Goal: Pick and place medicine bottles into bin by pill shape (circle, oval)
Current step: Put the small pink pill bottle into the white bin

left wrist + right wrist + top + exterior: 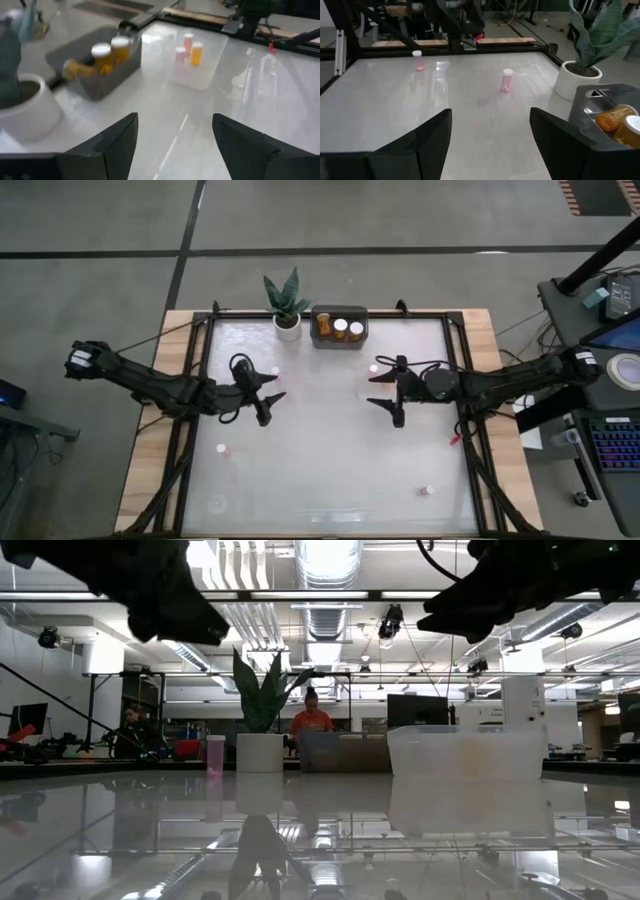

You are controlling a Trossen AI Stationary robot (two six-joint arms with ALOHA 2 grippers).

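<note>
A dark bin [340, 326] at the table's far edge holds amber bottles with white caps [111, 52]. Small pinkish bottles stand upright on the table: one [506, 80] near my left gripper, one [223, 449] toward the near left, one [426, 491] near the right front. In the left wrist view two pink bottles [184, 47] and an amber one [196, 53] stand close together. My left gripper [272, 388] and right gripper [379, 387] hover open and empty over the table's middle, facing each other.
A white pot with a green plant [287, 310] stands just left of the bin at the far edge. A black frame [460, 380] runs round the table. A person in orange [311, 720] sits in the room beyond the table.
</note>
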